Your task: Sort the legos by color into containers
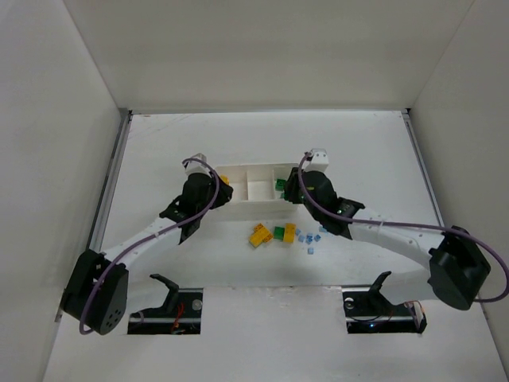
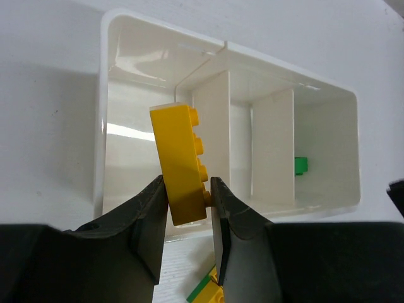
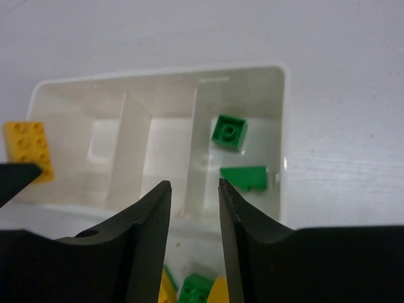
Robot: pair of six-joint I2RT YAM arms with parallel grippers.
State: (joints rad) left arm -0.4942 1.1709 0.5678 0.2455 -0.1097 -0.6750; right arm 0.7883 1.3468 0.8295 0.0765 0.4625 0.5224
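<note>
your left gripper (image 2: pixel 188 189) is clamped on a yellow brick (image 2: pixel 180 158) over the left-end compartment (image 2: pixel 129 161) of the tray (image 2: pixel 106 76), so lower it clear of the thin wall (image 2: pixel 211 120) before you let go, while your right gripper (image 3: pixel 194 189), jaws apart and empty, hangs by the two green bricks (image 3: pixel 229 132) at the other end.

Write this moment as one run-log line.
left tool: grips yellow brick over left compartment | right tool: open, empty | right compartment: two green bricks
</note>
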